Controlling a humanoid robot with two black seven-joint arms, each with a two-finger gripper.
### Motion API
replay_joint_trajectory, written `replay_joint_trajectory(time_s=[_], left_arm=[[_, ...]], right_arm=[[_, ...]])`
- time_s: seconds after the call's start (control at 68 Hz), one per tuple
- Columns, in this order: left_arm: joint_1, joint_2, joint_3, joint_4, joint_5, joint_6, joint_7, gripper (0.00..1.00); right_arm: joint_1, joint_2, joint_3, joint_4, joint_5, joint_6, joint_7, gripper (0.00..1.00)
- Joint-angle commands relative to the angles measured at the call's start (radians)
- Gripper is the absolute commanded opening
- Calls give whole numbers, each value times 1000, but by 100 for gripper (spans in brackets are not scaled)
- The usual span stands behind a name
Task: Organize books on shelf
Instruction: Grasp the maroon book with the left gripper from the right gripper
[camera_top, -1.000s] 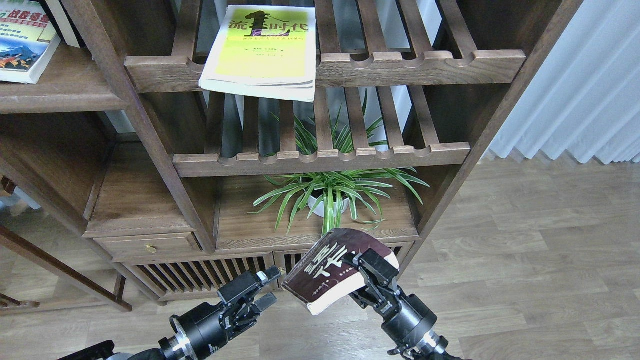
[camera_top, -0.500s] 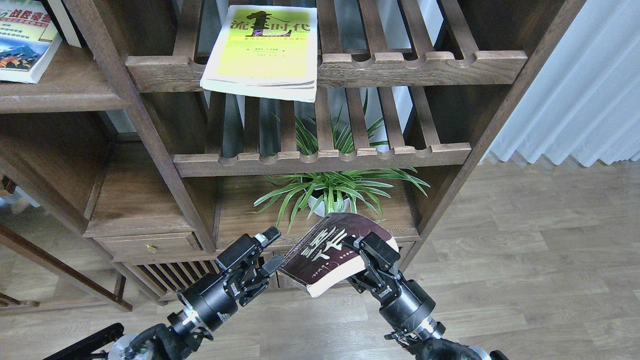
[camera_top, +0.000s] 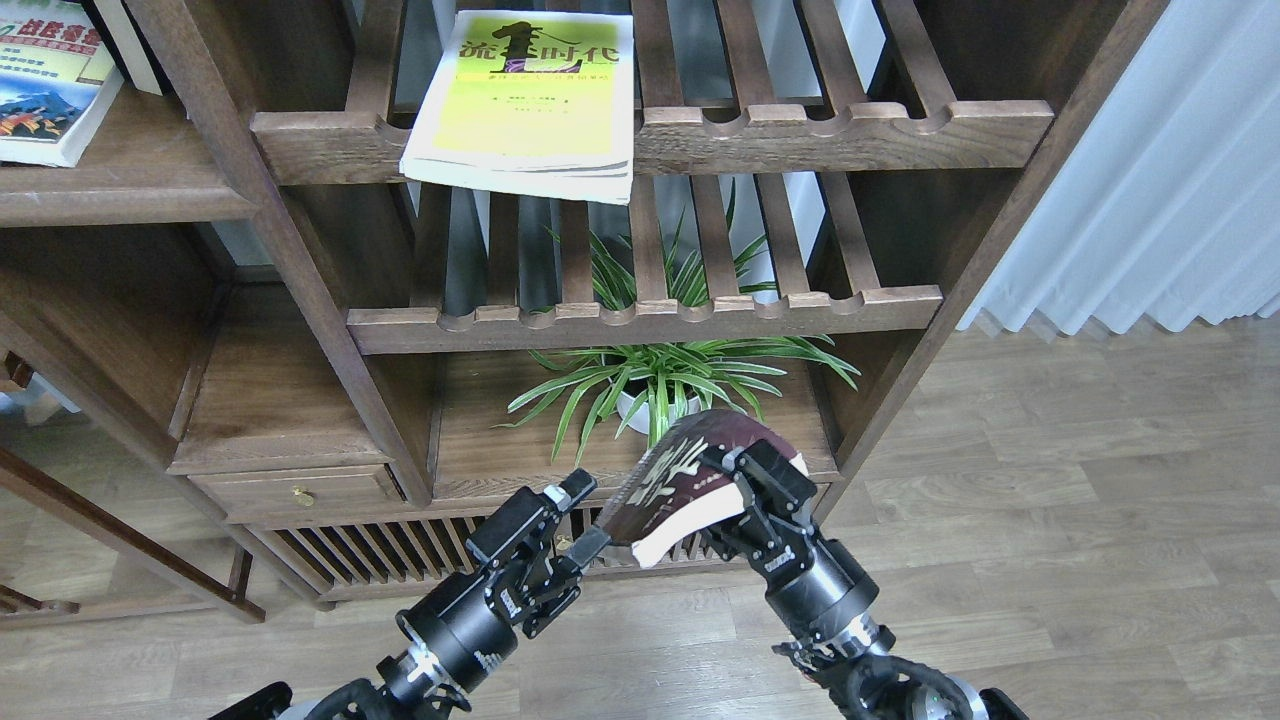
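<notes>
My right gripper (camera_top: 738, 495) is shut on the thick maroon book (camera_top: 680, 470) with white characters. It holds the book tilted in the air in front of the low cabinet. My left gripper (camera_top: 578, 518) is open, with its fingertips (camera_top: 588, 545) right at the book's lower left corner; I cannot tell whether they touch it. The large yellow-green book (camera_top: 530, 100) lies flat on the upper slatted rack and overhangs its front rail. The cream book with the blue photo (camera_top: 45, 95) lies on the solid dark-brown plank shelf (camera_top: 130, 195) at the upper left.
A potted spider plant (camera_top: 665, 385) stands on the low board just behind the held book. Two slatted racks with scalloped rails (camera_top: 650, 315) span the middle bay. A small drawer (camera_top: 300, 492) is at the lower left, a white curtain (camera_top: 1150, 170) at the right, wood floor below.
Both arms have risen toward the shelving. The maroon book has moved up and tilted more steeply. My left gripper has moved right and up to the book's lower left corner.
</notes>
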Motion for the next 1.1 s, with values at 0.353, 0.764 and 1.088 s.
replay_joint_trajectory(time_s=[0.353,0.764,1.088], left_arm=[[11,-46,-62,55,8,0,-2,98],[-22,-164,-78,171,8,0,-2,99],[-51,-187,-99,208,8,0,-1,98]], right_arm=[[2,0,-10,8,3,0,0,1],[0,0,-33,33,-3,0,0,1],[0,0,-33,33,-4,0,0,1]])
